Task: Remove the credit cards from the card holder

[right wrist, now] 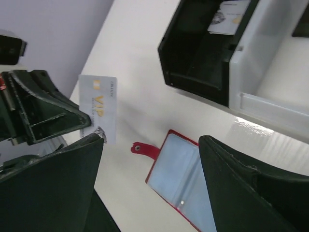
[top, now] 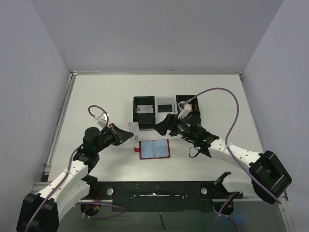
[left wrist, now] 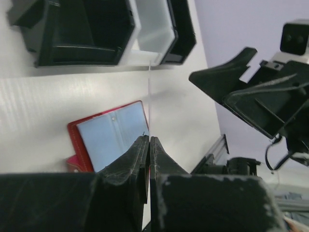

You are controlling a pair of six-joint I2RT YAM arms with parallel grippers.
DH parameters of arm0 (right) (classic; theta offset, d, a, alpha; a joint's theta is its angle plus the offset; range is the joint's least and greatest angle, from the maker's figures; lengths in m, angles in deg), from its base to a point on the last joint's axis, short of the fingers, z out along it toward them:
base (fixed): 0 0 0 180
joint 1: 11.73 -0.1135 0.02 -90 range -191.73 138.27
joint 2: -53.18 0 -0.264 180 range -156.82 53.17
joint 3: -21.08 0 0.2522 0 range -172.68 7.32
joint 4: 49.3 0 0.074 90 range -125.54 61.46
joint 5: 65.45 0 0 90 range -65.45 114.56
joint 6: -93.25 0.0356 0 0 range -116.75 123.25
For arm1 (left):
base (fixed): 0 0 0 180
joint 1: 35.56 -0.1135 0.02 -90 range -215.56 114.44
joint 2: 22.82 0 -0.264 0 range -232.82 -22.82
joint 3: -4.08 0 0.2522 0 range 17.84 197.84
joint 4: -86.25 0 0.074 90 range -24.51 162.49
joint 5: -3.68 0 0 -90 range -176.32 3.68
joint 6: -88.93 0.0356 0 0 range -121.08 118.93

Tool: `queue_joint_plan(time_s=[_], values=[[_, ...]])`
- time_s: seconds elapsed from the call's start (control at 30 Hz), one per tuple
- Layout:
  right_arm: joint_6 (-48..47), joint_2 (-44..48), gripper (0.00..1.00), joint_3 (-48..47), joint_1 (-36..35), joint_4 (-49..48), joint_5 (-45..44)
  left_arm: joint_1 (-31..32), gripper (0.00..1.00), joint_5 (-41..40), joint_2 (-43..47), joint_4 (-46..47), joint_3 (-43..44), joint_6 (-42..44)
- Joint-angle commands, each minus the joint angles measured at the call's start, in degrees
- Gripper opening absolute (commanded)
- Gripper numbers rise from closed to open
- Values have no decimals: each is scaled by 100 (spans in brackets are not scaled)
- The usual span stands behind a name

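Well along, by the look of it: one pale card [top: 144,110] in the tray's left bin, a dark one [top: 165,107] in its middle bin, a pale card [right wrist: 99,108] pinched in the closed left jaws, lifted just left of the card holder [top: 154,149]. Card holder spread open on the table [top: 96,96], pockets seemingly bare, hard to tell. Right jaws wide, gripping nothing, hovering between holder and tray, likely coming to take the held card.

Top view: fixed high behind both arm bases, looking down on the whole white counter [top: 96,96].
Left wrist: low, close, sighting along its black claw [left wrist: 148,140].
Right wrist: close, tilted down between the fingers of its black claw [right wrist: 150,140].
Shared: all three catch the open red bifold card holder with pale blue lining [top: 154,149] [left wrist: 113,133] [right wrist: 186,174] and the black-and-white three-compartment tray [top: 155,116] [left wrist: 87,53] [right wrist: 236,82].
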Motion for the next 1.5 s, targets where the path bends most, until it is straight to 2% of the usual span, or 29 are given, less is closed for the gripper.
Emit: queue_joint_plan(time_s=[0.0,0.13,0.27,0.5,0.83,1.03,1.13,1.2,1.27,1.33,1.4,1.47], values=[[176,-36,80,-47,73,-1173,1231,-32,0,1115,-269,1766,-100,-369],[538,-414,74,-99,70,-1754,1767,-25,0,1365,-509,2870,-350,-882],[880,-777,69,-113,37,-2474,2314,-15,0,1446,-488,2741,-226,-759],[1083,-1110,60,-237,14,-2863,2703,16,0,1813,-620,2747,-70,-726],[1392,-1452,42,-336,-24,-3373,3073,64,0,2068,-673,3277,-39,-996],[1350,-1383,18,-324,-10,-3533,3290,67,0,2105,-673,3300,-70,-1039],[1371,-1418,0,-401,-22,-3837,3721,73,0,2099,-689,3219,-49,-1003],[1387,-1344,0,-354,-13,-3882,3681,73,10,2049,-668,3011,9,-904],[1234,-1204,0,-321,34,-3607,3478,65,26,1912,-580,2458,132,-698],[877,-963,0,-330,69,-2938,3046,64,41,1541,-361,1585,293,-292],[293,-730,0,-452,63,-1871,2476,64,54,1038,-98,558,489,120],[-172,-533,0,-630,-5,-1127,1854,40,61,555,159,-337,723,470]])
